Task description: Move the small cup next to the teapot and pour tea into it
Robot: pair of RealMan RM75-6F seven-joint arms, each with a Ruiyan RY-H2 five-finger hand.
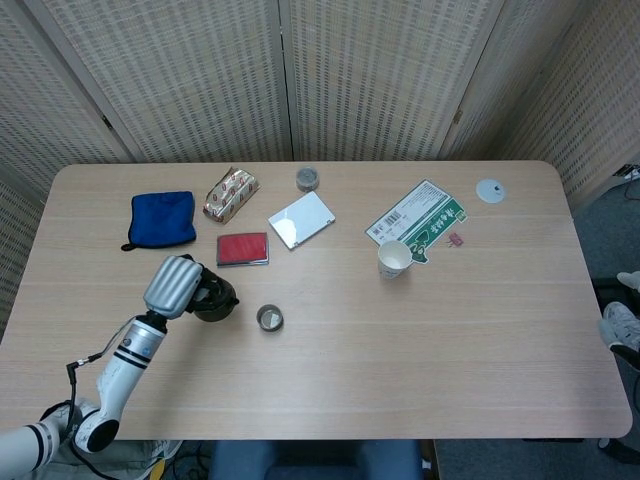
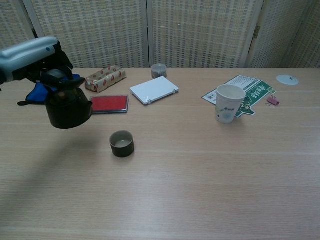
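The left robot hand (image 2: 30, 59) grips the teapot (image 2: 67, 106) aloft; beside it, a red case (image 2: 110, 103) lies behind the cup (image 2: 122, 143).

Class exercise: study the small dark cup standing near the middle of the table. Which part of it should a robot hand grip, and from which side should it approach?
Grip the small dark cup by its outer wall, thumb opposite fingers. It stands upright, open mouth up, short and round, with no handle showing. Come from its right or from above: that side of the table is bare, while the left robot hand holds the teapot to its left.
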